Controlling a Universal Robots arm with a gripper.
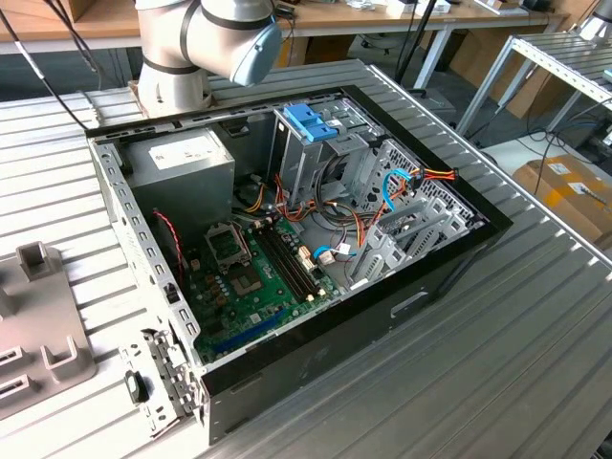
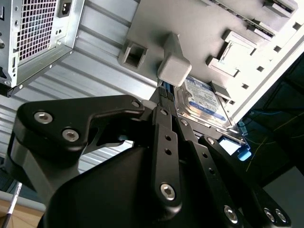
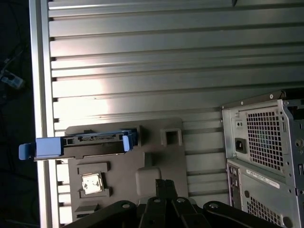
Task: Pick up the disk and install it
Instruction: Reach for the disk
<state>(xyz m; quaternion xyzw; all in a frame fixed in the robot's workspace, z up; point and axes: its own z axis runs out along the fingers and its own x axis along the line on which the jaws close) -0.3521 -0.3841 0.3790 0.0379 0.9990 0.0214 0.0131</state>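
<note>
A: Ribbed metal bench [image 3: 142, 57], grey fixture plate [image 3: 159, 161]. Where's the disk [image 3: 95, 142]?
B: Resting in the fixture, ungripped. Gripper [image 3: 164, 184] nearby; fingers [image 2: 165, 124] look pressed together, empty, tips partly hidden.

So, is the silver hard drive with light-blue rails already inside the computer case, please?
No, the silver blue-railed hard drive sits in the grey plastic holder beside the case.

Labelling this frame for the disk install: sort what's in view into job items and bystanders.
Job items: disk, on edge in the grey holder plate; claw; open computer case.
Bystanders: power supply inside the case; square chip in a pocket of the plate; cardboard box beyond the table.
</note>
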